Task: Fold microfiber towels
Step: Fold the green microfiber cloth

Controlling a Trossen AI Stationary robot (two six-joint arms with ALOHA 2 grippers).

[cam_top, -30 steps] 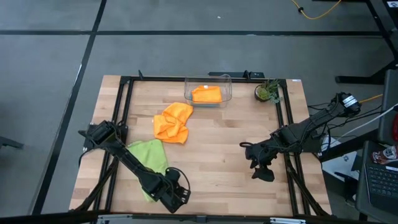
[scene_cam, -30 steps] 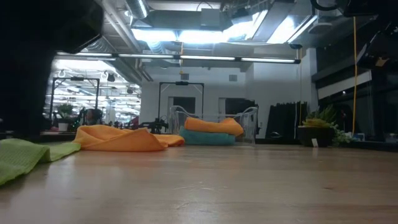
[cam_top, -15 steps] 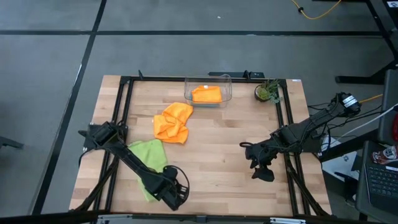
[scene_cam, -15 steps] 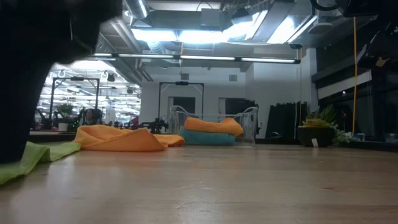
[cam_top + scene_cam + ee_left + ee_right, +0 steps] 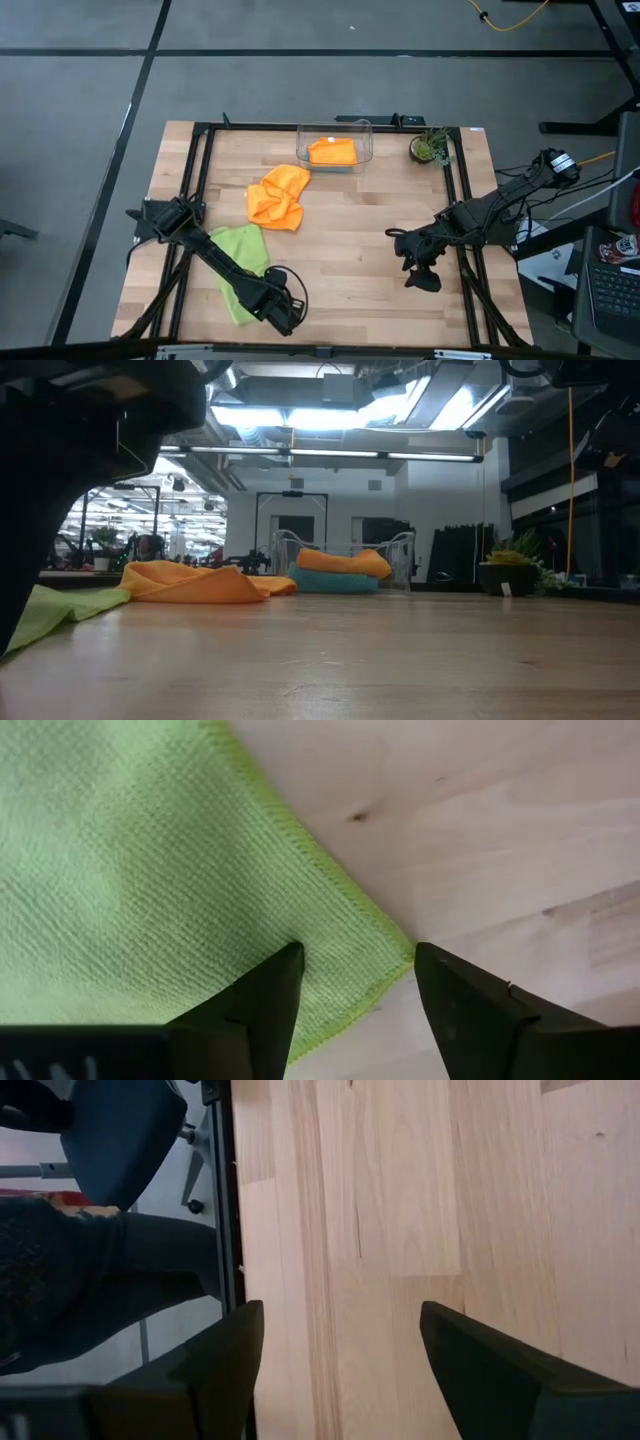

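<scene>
Reaching for a corner of the lime green towel [image 5: 130,870], lying flat near the surface's [image 5: 350,250] front left; left end effector [image 5: 355,982] spread astride that corner. Next, probably lower and pinch. Right end effector [image 5: 340,1350] spread, idle over bare wood

lime green towel [image 5: 240,262] is lying flat front-left; crumpled orange towel [image 5: 277,197] mid-table; folded orange towel [image 5: 332,151] is sitting on teal towel [image 5: 335,584].

Bare table [image 5: 350,250] lies open between both arms; crumpled orange towel [image 5: 277,197] crowds left-centre.
</scene>
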